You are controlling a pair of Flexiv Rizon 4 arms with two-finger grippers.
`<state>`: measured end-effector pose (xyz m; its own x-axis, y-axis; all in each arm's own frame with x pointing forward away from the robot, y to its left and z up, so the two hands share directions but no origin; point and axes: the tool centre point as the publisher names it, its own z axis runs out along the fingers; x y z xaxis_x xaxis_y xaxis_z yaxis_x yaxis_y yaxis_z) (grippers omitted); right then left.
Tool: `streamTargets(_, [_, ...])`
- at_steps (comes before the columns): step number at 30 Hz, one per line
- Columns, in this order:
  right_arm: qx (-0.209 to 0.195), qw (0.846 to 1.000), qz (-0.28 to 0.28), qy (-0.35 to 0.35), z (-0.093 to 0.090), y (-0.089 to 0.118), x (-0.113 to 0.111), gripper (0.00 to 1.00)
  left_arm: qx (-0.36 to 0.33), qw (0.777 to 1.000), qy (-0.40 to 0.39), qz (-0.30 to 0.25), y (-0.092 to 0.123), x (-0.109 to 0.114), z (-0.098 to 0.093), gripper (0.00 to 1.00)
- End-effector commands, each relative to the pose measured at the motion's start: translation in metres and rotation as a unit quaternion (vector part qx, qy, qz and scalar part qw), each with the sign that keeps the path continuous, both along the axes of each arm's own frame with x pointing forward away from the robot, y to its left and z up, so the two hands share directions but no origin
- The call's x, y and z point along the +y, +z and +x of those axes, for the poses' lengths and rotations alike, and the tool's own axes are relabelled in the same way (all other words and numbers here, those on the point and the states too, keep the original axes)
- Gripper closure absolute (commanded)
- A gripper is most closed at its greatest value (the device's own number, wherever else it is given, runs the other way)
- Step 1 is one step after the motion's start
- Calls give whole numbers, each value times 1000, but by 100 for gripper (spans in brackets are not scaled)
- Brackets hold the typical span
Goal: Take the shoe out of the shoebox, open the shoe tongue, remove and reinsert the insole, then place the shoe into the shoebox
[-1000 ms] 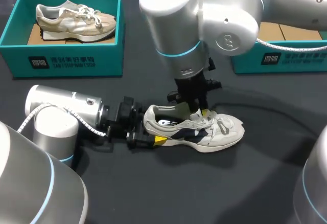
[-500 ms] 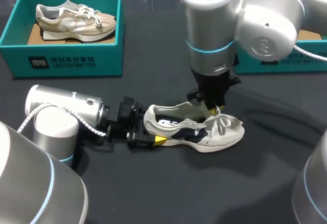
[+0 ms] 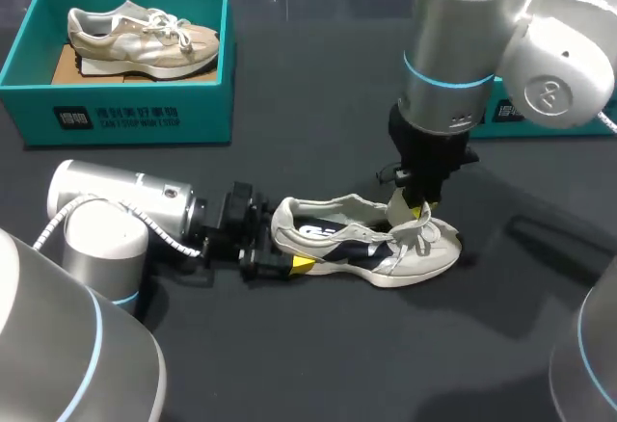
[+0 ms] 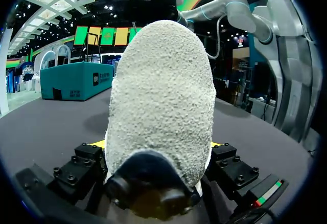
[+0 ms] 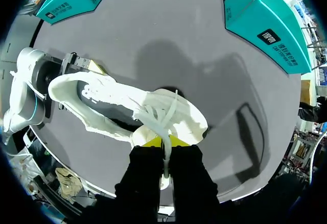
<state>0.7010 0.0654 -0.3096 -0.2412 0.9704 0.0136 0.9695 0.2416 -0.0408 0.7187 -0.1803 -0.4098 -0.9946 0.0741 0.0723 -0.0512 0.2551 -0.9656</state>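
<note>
The shoe (image 3: 371,244) is already out of its box and lies on its sole on the dark table (image 3: 318,364), toe pointing toward the right arm's side; the first step is therefore judged done. A teal shoebox (image 3: 116,114) holding another shoe (image 3: 140,37) stands well apart at the far left, and a second teal box (image 5: 265,29) stands at the far right (from which of them the shoe was taken cannot be told). The step in hand appears to be the opening of the tongue (image 3: 400,212), which is lifted above the laces near the front of the shoe's mouth; the insole (image 3: 323,232), dark with a pale mark, is seen lying inside the shoe, so its removal, its reinsertion and the return of the shoe to the shoebox are all judged to be left.

The left end effector (image 3: 284,244) lies low on the table and is clamped on the heel, one yellow-tipped finger on each side; in its wrist view the heel (image 4: 161,96) fills the space between the fingers. The right end effector (image 3: 416,212) hangs straight down over the front of the shoe; its fingers are brought almost together and what looks to be the tongue's thin upper edge is pinched between them, as the right wrist view shows (image 5: 166,150).
</note>
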Motion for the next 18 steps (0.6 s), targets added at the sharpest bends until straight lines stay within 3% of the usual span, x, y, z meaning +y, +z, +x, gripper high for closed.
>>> streamTargets(1, [12, 999, 31, -10, -7, -3, -17, 100, 0, 1000, 1, 1, -3, -2, 1, 100])
streamTargets(8, [11, 999, 34, -27, -11, -1, -38, 100, 0, 1000, 1, 1, -3, -2, 1, 100])
streamTargets(11, [-3, 998, 54, -15, -9, 1, -43, 100, 0, 1000, 1, 1, -3, -2, 1, 100])
streamTargets(13, [-25, 995, 100, -3, -8, -2, -49, 100, 0, 1000, 1, 1, -3, -2, 1, 100])
streamTargets(18, [-25, 995, 100, -3, -8, -2, -49, 100, 0, 1000, 1, 1, -3, -2, 1, 100])
